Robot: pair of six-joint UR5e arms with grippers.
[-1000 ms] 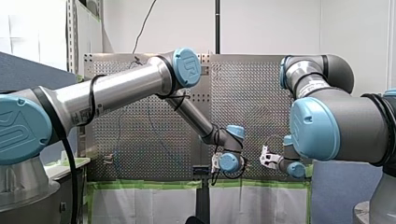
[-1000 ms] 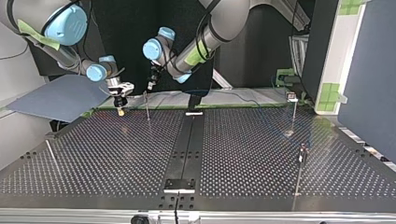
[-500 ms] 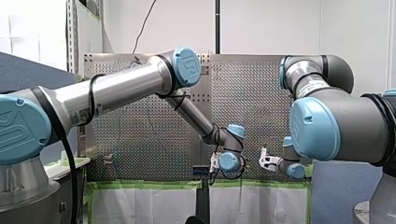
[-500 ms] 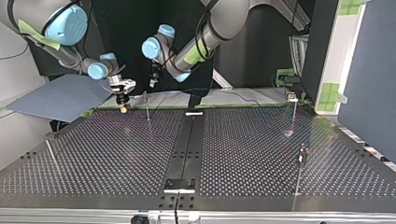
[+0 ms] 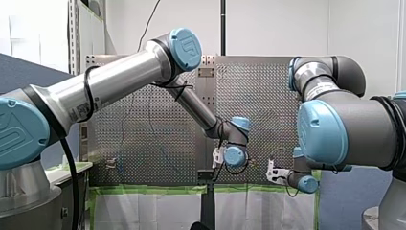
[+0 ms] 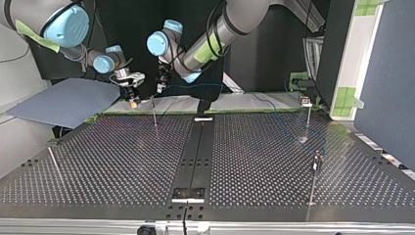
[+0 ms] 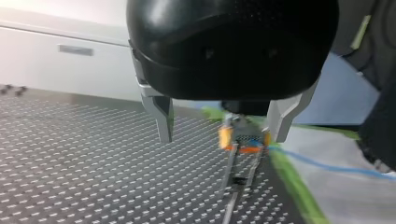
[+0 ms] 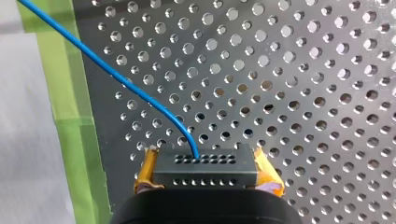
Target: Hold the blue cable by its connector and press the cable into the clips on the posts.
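In the right wrist view my right gripper [image 8: 205,176] is shut on the black connector [image 8: 205,163], with yellow pads [image 8: 145,171] on both sides. The blue cable [image 8: 116,77] leaves the connector and arcs over the perforated table. In the top view my right gripper [image 6: 132,99] hangs just beside a thin post [image 6: 154,111] at the table's far edge. My left gripper [image 6: 159,88] is close above that post. The left wrist view shows its metal fingers [image 7: 161,116] spread wide and empty. Ahead of them sit the held connector [image 7: 243,138] and the blue cable [image 7: 327,164].
Two more posts [image 6: 307,115] [image 6: 317,161] stand at the top view's right, and a slim rod [image 6: 54,164] at its left. Green tape [image 8: 70,116] lines the table edge. A blue-grey sheet [image 6: 63,100] lies off the table's far left corner.
My left arm's elbow has lifted. My right gripper, still holding the connector, has dropped lower in the front view and moved toward the post in the top view.
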